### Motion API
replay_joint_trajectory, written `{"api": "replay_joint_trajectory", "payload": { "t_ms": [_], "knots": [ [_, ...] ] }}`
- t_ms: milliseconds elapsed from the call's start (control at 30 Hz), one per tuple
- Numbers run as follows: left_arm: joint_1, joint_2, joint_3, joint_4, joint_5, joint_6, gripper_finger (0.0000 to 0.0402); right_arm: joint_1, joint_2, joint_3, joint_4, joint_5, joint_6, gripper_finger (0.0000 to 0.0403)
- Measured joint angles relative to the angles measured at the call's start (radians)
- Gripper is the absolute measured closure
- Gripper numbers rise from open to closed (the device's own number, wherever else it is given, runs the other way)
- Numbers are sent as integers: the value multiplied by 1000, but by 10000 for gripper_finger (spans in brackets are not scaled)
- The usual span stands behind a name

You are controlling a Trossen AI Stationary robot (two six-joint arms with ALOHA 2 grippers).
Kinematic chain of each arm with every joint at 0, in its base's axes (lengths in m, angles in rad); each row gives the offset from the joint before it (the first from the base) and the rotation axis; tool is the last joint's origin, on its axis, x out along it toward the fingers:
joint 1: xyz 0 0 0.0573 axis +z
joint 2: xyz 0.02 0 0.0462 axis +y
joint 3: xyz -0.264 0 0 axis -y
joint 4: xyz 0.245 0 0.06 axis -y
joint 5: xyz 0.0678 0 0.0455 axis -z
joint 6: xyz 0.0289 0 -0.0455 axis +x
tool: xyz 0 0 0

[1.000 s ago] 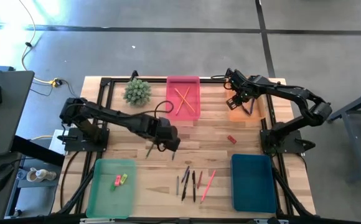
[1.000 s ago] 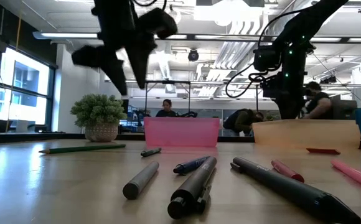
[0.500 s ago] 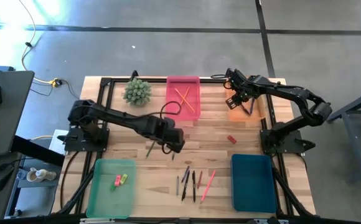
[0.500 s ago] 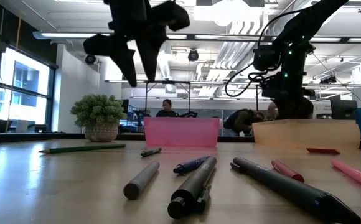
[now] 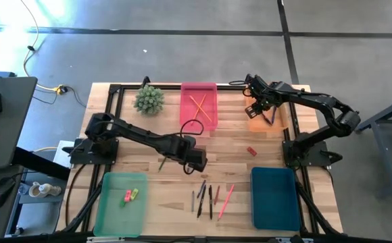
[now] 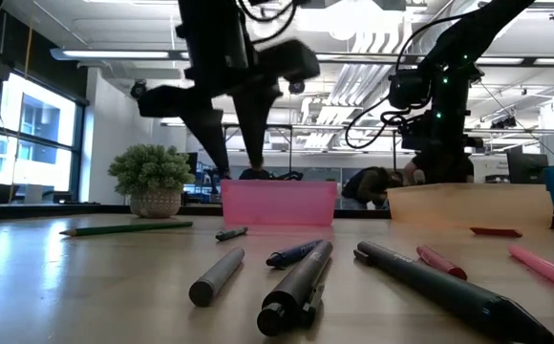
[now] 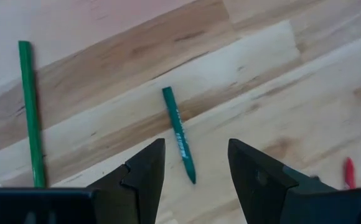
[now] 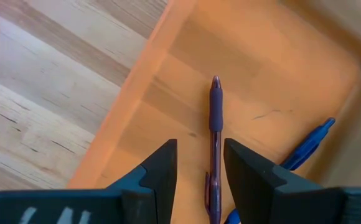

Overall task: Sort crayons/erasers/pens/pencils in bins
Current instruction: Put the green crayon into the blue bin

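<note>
My left gripper (image 5: 197,163) is open and empty, pointing down above mid-table; it also shows in the low view (image 6: 237,164). In the left wrist view its fingers (image 7: 196,149) stand above a short teal-green crayon (image 7: 179,134) lying flat, with a dark green pencil (image 7: 31,112) lying beside it. My right gripper (image 5: 258,108) is open and empty over the orange bin (image 5: 272,125), where a purple pen (image 8: 215,118) and a blue pen (image 8: 305,146) lie. Two orange pencils (image 5: 200,108) lie in the pink bin (image 5: 199,90). Two erasers (image 5: 130,196) lie in the light green bin (image 5: 118,210).
A teal-blue bin (image 5: 275,197) stands at the near right. Several pens and crayons (image 5: 209,197) lie at the near middle. A red eraser (image 5: 251,151) lies right of centre. A potted plant (image 5: 149,99) stands at the far left of the pink bin.
My left gripper has gone toward the table's right and near edges and come down lower over the table, still open. My right gripper has kept still over the orange bin.
</note>
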Motion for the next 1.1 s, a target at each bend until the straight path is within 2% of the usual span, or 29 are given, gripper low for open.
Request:
{"api": "replay_joint_trajectory", "payload": {
  "t_ms": [800, 1100],
  "knots": [
    [0, 91, 2, 35, 11, 11, 239, 0, 0, 0, 2, -1, -7, 281],
    [-5, 145, 0, 33, 66, 11, 239, 0, 0, 0, 4, -2, -8, 281]
  ]
}}
